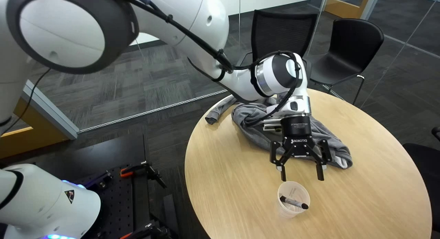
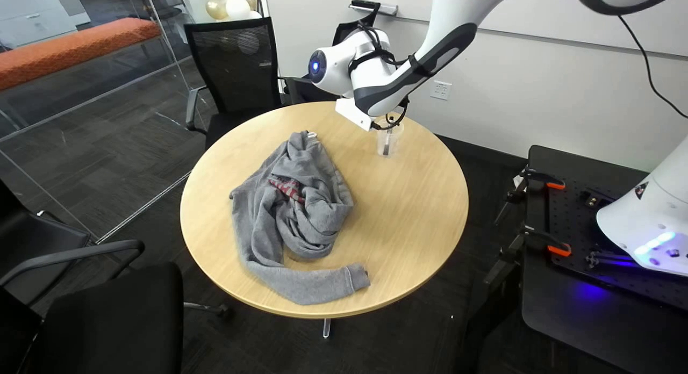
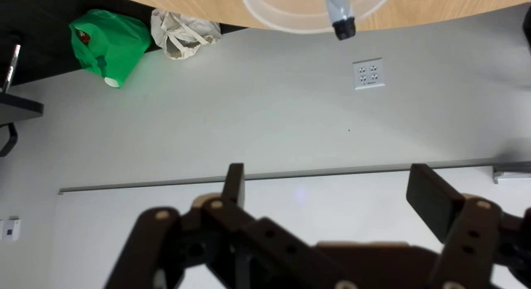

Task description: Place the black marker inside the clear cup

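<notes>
In an exterior view, a black two-fingered Robotiq gripper (image 1: 301,175) at the end of a white and dark-grey jointed arm (image 1: 185,15) is held over a pale round wood-grain table (image 1: 233,187), its fingers (image 1: 320,172) spread wide apart. Near their tips, a small round clear plastic cup (image 1: 285,211) with a whitish rim stands upright on the table, and inside it leans a thin grey-and-white marker (image 1: 293,201) with black ends. A rumpled grey cloth garment (image 1: 249,113) lies on the tabletop, partly hidden by the arm. In an exterior view that takes in white and gold balloons (image 2: 237,7), the arm hides the gripper; the marker stands steeply in the cup, its top above the rim, and a red-patterned patch (image 2: 287,188) shows on the garment. In the wrist view, the fingers stand well apart at the bottom, while the cup is cut off at the top edge and the marker's black end juts past its rim; beyond are a pale wall (image 3: 232,98) with a white four-socket outlet (image 3: 369,74), a whiteboard (image 3: 103,222), a green bag (image 3: 110,46) and an off-white bag (image 3: 184,33).
</notes>
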